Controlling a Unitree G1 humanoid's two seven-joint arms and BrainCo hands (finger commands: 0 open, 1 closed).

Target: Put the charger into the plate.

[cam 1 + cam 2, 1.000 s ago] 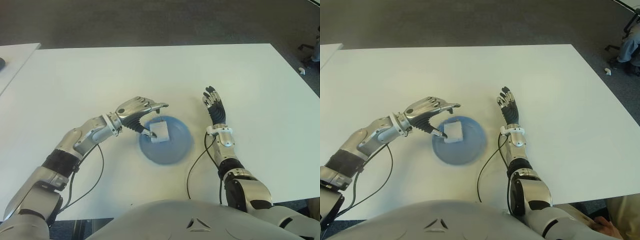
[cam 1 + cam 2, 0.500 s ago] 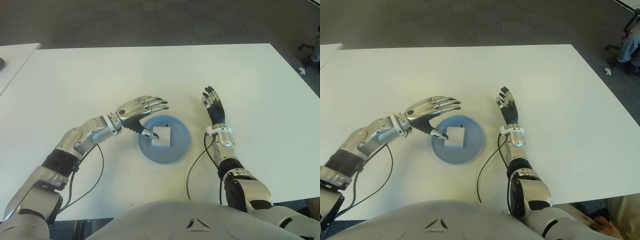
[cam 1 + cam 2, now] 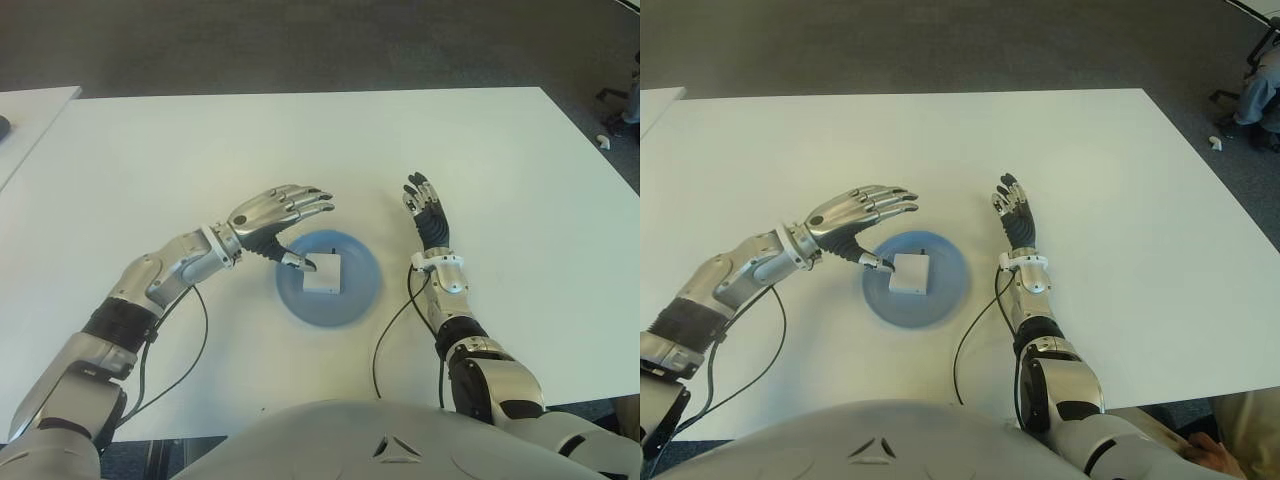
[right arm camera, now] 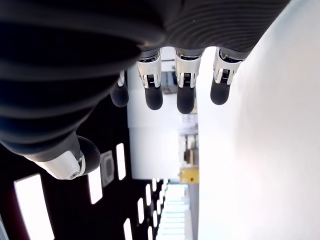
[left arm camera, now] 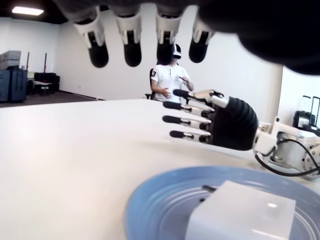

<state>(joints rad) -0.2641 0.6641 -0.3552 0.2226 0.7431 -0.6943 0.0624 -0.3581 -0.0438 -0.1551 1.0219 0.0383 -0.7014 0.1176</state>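
Observation:
A white square charger [image 3: 323,275] lies flat in the round blue plate [image 3: 355,295] near the table's front middle. My left hand [image 3: 283,212] hovers over the plate's left rim with its fingers spread and nothing in them; its thumb tip is close to the charger's left edge. In the left wrist view the charger [image 5: 240,219] sits on the plate [image 5: 160,200] below the spread fingers [image 5: 132,45]. My right hand [image 3: 428,212] shows just right of the plate, fingers straight and holding nothing.
The white table [image 3: 200,150] stretches wide around the plate. A black cable [image 3: 390,335] trails from my right wrist toward the front edge, another [image 3: 195,345] from my left arm. A second table's corner [image 3: 30,110] is at the far left. A person [image 5: 170,80] sits in the background.
My left hand has let go of the charger, spread its fingers and lifted slightly. The charger, tilted a second ago, now lies flat in the plate. The right hand has not moved.

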